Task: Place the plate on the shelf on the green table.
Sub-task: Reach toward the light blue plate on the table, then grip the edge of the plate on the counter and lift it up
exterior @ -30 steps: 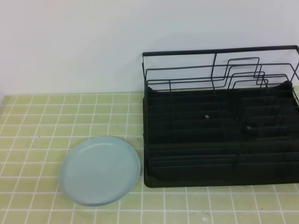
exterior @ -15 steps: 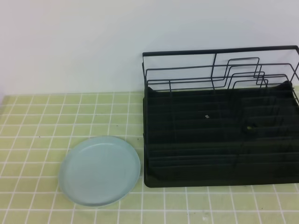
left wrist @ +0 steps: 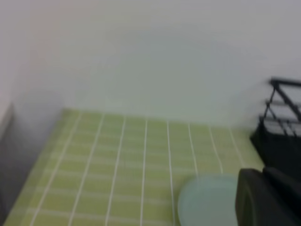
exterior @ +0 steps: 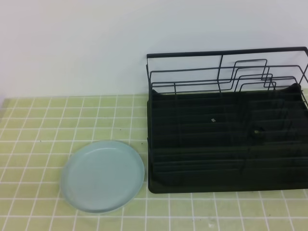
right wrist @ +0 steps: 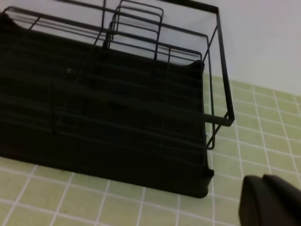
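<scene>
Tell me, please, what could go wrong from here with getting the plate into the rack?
The plate lies flat on the tiles, so a gripper may struggle to get under its shallow rim and could push it instead. It also sits close to the rack, so a slide could knock it against the frame.

A plain white wall [exterior: 77, 43] rises behind the work surface, bare and evenly lit with soft, diffuse light and no hard shadows. In the left wrist view a dim grey vertical surface [left wrist: 7, 155] borders the left edge; what it is cannot be told.
</scene>
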